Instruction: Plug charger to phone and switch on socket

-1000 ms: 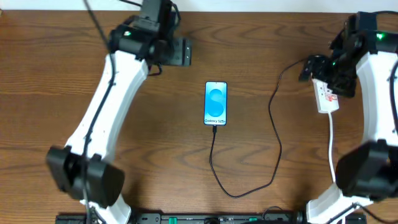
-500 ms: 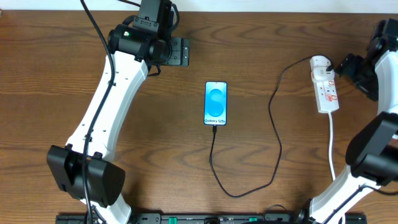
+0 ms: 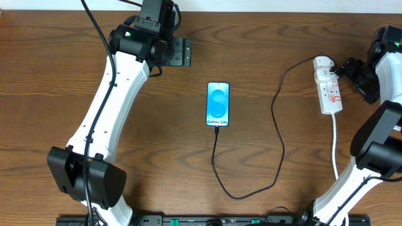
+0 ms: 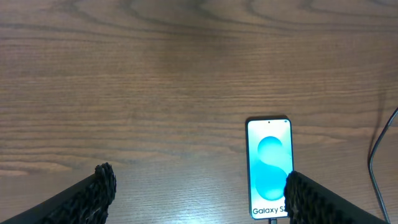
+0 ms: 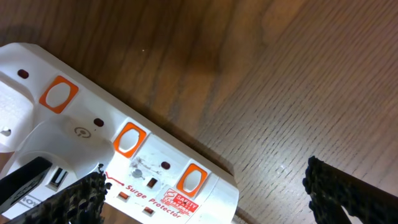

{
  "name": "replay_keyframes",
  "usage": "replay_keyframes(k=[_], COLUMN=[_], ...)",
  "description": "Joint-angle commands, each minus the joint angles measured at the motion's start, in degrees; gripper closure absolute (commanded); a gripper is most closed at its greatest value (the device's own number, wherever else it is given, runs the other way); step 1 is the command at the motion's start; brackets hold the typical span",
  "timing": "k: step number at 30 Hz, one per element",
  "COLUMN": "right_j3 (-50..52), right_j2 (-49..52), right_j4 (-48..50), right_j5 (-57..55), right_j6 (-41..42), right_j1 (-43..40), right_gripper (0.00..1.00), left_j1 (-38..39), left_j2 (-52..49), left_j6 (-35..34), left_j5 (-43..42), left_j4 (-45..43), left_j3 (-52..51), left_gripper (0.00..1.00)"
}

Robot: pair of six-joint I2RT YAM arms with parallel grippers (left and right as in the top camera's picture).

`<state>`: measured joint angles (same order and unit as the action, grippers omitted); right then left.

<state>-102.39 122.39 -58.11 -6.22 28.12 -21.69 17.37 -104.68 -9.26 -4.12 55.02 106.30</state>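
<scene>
Right gripper [image 5: 205,186] has swung off the white power strip [image 3: 328,88], jaws spread empty beside it.
Left gripper [image 4: 199,196] gapes empty; thin black charger cable [image 3: 281,135] meets the foot of the blue-screened smartphone [image 3: 218,104], central on the wooden table [image 3: 163,144].

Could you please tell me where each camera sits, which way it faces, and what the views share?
Overhead: fixed above the table, looking straight down on phone, charger and socket; left arm and right arm show.
Left wrist: on the left arm, angled down at the phone; open left gripper frames the bottom.
Right wrist: on the right arm, close over the socket; open right gripper at the bottom corners.
Shared: overhead and left wrist show the phone; overhead and right wrist, the socket.
</scene>
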Motion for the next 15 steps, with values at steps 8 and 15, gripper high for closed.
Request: replay_keyframes(k=[8, 15], right_j3=[2.1, 5.1], right_j2=[0.5, 0.5], right_j4=[3.5, 5.5], right_j5=[-1.4, -0.9], right_j6=[1.0, 2.7], right_j1=[-0.5, -1.7], right_gripper=[0.01, 0.01], left_j1=[0.0, 0.0], left_j2=[-0.1, -0.1], left_j6=[-0.9, -0.9], left_j5=[0.7, 0.7], left_j4=[0.0, 0.0], left_j3=[-0.2, -0.2], left_gripper=[0.12, 0.12])
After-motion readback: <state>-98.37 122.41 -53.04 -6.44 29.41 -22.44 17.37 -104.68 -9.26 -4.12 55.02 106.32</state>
